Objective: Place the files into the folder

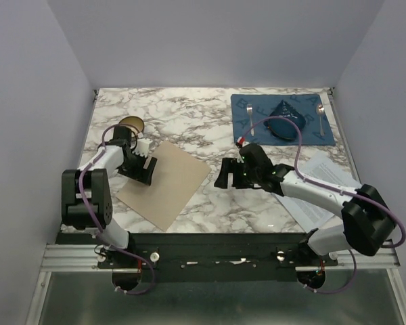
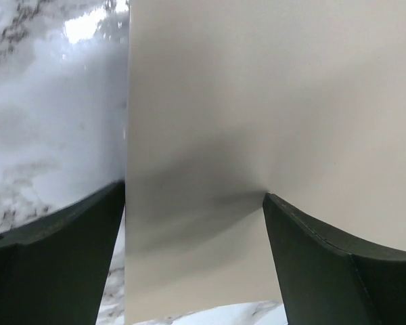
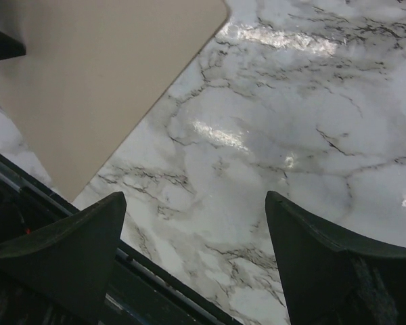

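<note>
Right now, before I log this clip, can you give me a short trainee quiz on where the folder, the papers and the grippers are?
1. True or false: the files already lie inside the folder.
2. Fill in: the right gripper has its jaws ____ above the bare marble table.
3. Which one hangs over the folder's edge? A) left gripper B) right gripper C) both

Key: 1 false, the files lie on the table by the right arm; 2 open; 3 A.
</note>
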Controlling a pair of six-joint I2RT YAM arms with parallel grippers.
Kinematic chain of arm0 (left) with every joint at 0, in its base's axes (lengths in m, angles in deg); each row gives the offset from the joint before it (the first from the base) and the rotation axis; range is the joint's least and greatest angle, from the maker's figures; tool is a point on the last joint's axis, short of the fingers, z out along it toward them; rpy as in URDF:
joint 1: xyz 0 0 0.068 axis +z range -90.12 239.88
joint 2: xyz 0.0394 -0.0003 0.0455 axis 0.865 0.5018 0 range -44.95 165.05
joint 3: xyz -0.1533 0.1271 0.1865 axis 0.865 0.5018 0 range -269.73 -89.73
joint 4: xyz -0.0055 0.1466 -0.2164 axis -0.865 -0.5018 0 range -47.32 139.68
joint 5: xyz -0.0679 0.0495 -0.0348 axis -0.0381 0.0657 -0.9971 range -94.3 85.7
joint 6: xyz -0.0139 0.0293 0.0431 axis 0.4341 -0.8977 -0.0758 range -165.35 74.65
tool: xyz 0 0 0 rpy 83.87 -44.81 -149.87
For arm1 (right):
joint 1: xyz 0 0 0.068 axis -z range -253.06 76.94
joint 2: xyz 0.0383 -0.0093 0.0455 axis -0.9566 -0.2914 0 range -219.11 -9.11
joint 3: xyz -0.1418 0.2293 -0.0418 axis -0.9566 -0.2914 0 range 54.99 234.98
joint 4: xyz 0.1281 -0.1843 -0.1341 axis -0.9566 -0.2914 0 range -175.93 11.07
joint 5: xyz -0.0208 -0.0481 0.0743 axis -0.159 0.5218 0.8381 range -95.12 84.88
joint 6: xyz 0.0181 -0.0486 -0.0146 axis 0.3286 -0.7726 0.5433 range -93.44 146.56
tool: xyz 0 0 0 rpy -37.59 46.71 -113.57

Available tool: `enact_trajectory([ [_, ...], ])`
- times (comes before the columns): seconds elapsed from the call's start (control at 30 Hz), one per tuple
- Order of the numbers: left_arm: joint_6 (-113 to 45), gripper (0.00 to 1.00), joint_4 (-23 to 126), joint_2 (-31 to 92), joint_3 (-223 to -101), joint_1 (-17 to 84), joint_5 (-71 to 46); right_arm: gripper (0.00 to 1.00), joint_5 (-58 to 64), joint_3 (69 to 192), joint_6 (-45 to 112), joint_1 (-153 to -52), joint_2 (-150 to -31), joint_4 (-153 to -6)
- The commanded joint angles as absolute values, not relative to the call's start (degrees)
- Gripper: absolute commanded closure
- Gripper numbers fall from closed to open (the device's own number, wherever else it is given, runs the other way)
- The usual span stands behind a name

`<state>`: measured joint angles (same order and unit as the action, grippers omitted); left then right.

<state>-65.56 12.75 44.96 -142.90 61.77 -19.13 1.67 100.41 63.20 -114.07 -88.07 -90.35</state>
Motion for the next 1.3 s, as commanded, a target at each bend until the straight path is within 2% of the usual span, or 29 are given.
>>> enact_trajectory([
  [0.0,-58.5,0.10,10.1,52.2,-148.3,60.7,-24.0,0.10,-3.9,103.9,67.9,-117.1,-92.9,-86.5],
  [0.17,-60.1,0.07,7.4,49.3,-149.7,60.8,-29.6,0.12,-3.0,106.4,70.8,-118.3,-99.9,-83.2],
  [0.43,-70.1,0.02,-1.2,40.5,-156.3,65.4,-30.3,0.13,-2.0,110.8,71.7,-118.7,-106.9,-82.4],
  [0.53,-72.2,0.01,0.5,42.2,-155.2,67.9,-22.9,0.13,-2.0,111.2,71.7,-118.8,-107.0,-82.5],
  [0.63,-72.4,0.01,12.7,44.9,-151.0,69.5,-8.6,0.13,-2.0,110.7,71.7,-118.7,-106.5,-82.5],
  [0.73,-73.9,0.03,22.0,45.5,-146.0,69.9,-1.1,0.13,-2.2,109.9,71.8,-118.7,-105.4,-82.5],
  [1.07,-77.3,0.04,24.5,41.7,-138.7,65.5,-1.7,0.13,-3.0,109.8,71.6,-118.7,-103.3,-84.8],
  [1.13,-78.1,0.04,23.2,39.9,-137.3,63.4,-3.6,0.13,-3.5,109.2,71.8,-118.8,-102.5,-85.2],
  [1.27,-79.4,0.04,22.5,38.8,-134.3,57.4,-0.3,0.13,-4.3,107.4,72.7,-118.7,-101.4,-85.4],
])
